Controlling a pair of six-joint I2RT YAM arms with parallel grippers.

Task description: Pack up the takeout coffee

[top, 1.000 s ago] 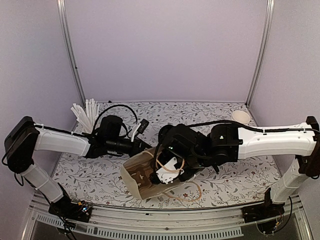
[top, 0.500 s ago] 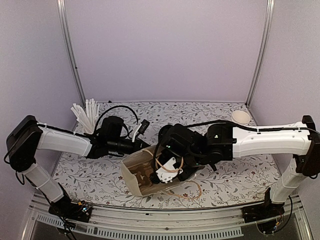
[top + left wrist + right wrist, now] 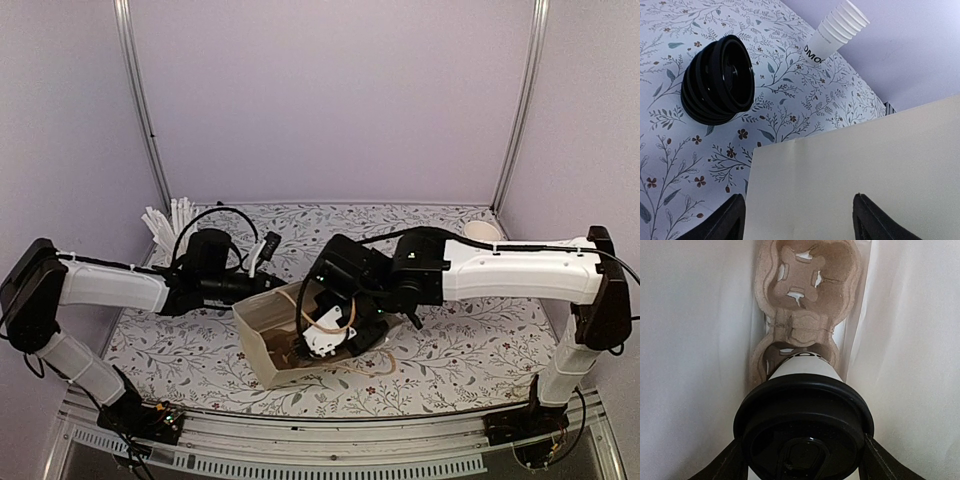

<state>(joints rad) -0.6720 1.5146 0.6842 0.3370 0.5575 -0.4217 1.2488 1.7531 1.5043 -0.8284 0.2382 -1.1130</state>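
The takeout coffee (image 3: 805,371), a white cup with a black lid (image 3: 802,425), is inside the open cream paper bag (image 3: 262,352). Its base sits at the near pocket of a brown cardboard carrier (image 3: 807,270) on the bag's bottom. My right gripper (image 3: 802,456) is shut on the cup, one finger on each side just under the lid. It reaches down into the bag's mouth (image 3: 335,322). My left gripper (image 3: 800,220) is at the bag's left rim (image 3: 272,287). Its jaws are wide apart and the bag's flat wall (image 3: 865,165) is just ahead of them.
A stack of black lids (image 3: 720,80) lies on the flowered table (image 3: 790,95), with a stack of lidless white cups (image 3: 837,27) beyond it at the back right (image 3: 482,233). A cup of white stir sticks (image 3: 170,225) stands at the back left. The bag's walls (image 3: 690,340) close in on both sides.
The bag has shifted back and left and now stands more upright. My right arm has moved left, but its gripper has barely moved. My left arm has drawn back leftward.
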